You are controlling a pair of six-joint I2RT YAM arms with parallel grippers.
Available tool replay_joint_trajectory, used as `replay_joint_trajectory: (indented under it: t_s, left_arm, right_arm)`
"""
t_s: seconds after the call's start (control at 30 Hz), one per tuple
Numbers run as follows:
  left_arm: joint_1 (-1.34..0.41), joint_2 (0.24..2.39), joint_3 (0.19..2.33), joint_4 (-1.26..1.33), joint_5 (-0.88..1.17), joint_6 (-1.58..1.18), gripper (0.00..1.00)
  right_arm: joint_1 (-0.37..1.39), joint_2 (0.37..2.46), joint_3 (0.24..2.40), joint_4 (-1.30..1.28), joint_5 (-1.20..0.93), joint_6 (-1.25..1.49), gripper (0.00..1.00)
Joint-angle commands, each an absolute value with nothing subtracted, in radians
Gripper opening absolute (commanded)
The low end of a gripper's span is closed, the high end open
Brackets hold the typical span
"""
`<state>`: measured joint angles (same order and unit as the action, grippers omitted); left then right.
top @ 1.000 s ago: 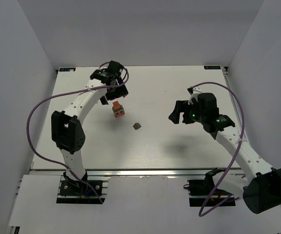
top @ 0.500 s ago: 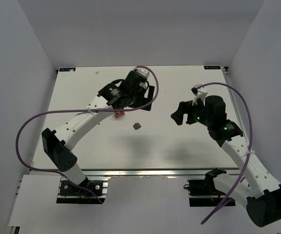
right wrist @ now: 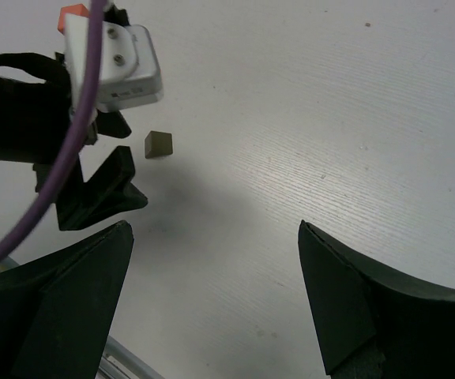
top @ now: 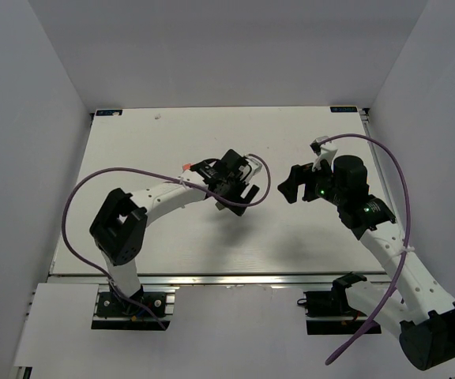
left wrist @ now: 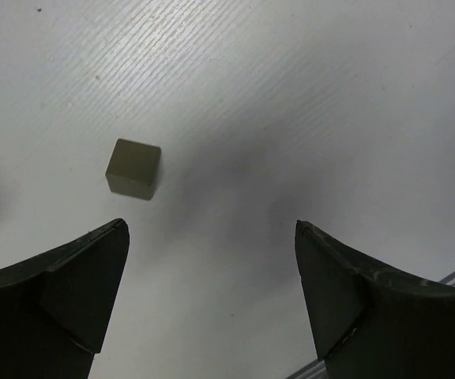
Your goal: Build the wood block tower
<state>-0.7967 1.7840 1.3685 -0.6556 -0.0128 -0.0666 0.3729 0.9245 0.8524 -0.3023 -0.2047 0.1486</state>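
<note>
A small dark brown wood block (left wrist: 133,168) lies alone on the white table, just ahead and left of my left gripper (left wrist: 210,229), which hangs open above the table with nothing between its fingers. The right wrist view shows the same block (right wrist: 158,144) beside the left gripper's fingers (right wrist: 101,189). Seen from above, the left gripper (top: 238,197) covers this block. Of the tower, only an orange-red top (top: 186,166) peeks out behind the left arm, and it also shows as the orange-red piece (right wrist: 71,14). My right gripper (top: 288,181) is open and empty, off to the right (right wrist: 216,229).
The left arm's purple cable (top: 133,178) loops over the table's left half. The table's metal front rail (top: 212,278) runs along the near edge, and grey walls close in the left, right and back sides.
The left arm has swung from the back left, across the tower, to the table's middle, so its open gripper now hangs over the brown block. The right arm has barely shifted.
</note>
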Motion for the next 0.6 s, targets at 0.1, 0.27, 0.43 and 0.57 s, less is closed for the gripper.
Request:
replay_joint_trajectory:
  t_s: [0.1, 0.27, 0.43, 0.57]
  left_arm:
    - [-0.743, 1.878, 1.402, -0.595, 0.058, 0.032, 0.94]
    - [-0.681, 1.917, 1.393, -0.568, 0.164, 0.049, 0.96]
    - [-0.658, 1.942, 1.393, -0.552, 0.23, 0.066, 0.96]
    - [-0.643, 1.948, 1.384, -0.554, 0.241, 0.072, 0.91]
  right_arm:
    - [0.368, 0.93, 0.841, -0.273, -0.212, 0.13, 0.89]
    - [0.368, 0.939, 0.841, -0.276, -0.213, 0.127, 0.89]
    - [0.368, 0.943, 0.841, -0.279, -0.212, 0.124, 0.89]
    - [0.368, 0.959, 0.842, -0.281, -0.219, 0.124, 0.89]
